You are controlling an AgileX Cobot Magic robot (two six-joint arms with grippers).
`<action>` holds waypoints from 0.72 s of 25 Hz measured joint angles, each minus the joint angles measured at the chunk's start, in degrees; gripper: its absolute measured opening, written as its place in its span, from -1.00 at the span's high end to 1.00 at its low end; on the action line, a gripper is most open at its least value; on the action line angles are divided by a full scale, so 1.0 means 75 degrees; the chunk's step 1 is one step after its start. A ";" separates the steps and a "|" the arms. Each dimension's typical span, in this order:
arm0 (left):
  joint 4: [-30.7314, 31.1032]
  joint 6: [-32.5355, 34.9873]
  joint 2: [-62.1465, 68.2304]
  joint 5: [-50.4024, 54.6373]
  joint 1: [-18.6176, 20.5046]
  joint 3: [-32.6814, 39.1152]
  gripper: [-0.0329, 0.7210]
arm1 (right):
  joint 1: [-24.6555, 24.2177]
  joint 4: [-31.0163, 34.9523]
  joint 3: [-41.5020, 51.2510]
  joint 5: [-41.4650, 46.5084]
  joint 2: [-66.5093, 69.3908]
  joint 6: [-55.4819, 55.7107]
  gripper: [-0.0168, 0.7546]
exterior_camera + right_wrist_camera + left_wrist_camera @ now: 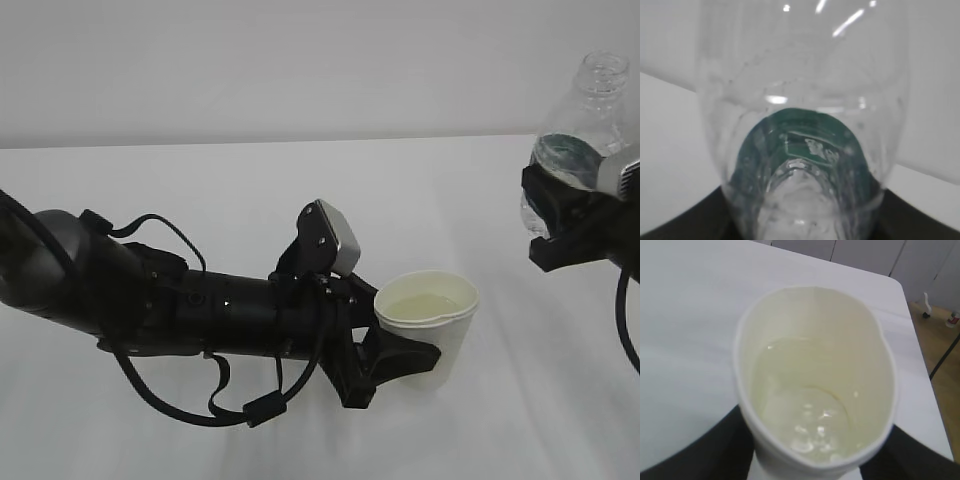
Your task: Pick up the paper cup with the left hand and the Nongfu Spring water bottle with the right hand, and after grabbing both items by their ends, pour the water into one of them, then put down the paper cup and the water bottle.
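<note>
Counter (250,180): white, plain surface, fills most of the exterior view; pale wall behind it.

Left arm (150,300): bulky, black, looping cables, lies low across the counter from the left edge toward the paper cup. Grey square plate (335,235) sits on top of the wrist, just left of the cup and above it.

Left pincer (405,355): closed around the lower part of the paper cup (428,325), black fingers wrapping its sides. Cup upright, rim slightly squeezed to an oval in the left wrist view (815,375). Whether its base touches the counter cannot be told.

Water (805,410): clear liquid in the cup, level well below the rim, small glints on the surface.

Right pincer (560,215): up and to the right of the cup, well apart from it, near the right frame edge. It grips the Nongfu Spring water bottle (585,115) at its lower end, over the dark green label. Bottle stands roughly upright, neck uppermost, no cap, held above the height of the cup rim.

Right wrist view: bottle (800,125) fills the frame, clear ribbed wall, green label visible through it, droplets on the inside. Liquid level inside not readable.
</note>
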 joint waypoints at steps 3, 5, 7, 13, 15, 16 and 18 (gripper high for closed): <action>0.0000 0.0000 0.0000 0.0000 0.0000 0.0000 -0.21 | 0.0000 0.0287 0.0000 0.0000 0.0000 0.0194 0.02; 0.0000 0.0000 0.0000 0.0000 0.0000 0.0000 -0.21 | 0.0000 0.0420 0.0000 0.0000 0.0017 0.0326 0.02; 0.0000 0.0000 0.0000 0.0000 0.0000 0.0000 -0.21 | 0.0000 0.0564 -0.0017 -0.0016 0.0101 0.0527 0.02; 0.0000 0.0000 0.0000 0.0000 0.0000 0.0000 -0.21 | 0.0000 0.0655 -0.0017 -0.0016 0.0439 0.0679 0.02; 0.0000 0.0000 0.0000 0.0004 0.0000 0.0000 -0.21 | 0.0000 0.0663 -0.0072 -0.0016 0.0561 0.0749 0.02; 0.0000 0.0000 0.0000 0.0004 0.0000 0.0000 -0.21 | 0.0000 0.0663 -0.0116 -0.0016 0.0632 0.0786 0.02; 0.0000 0.0000 0.0000 0.0004 0.0000 0.0000 -0.21 | 0.0000 0.0673 -0.0241 -0.0016 0.0839 0.0838 0.02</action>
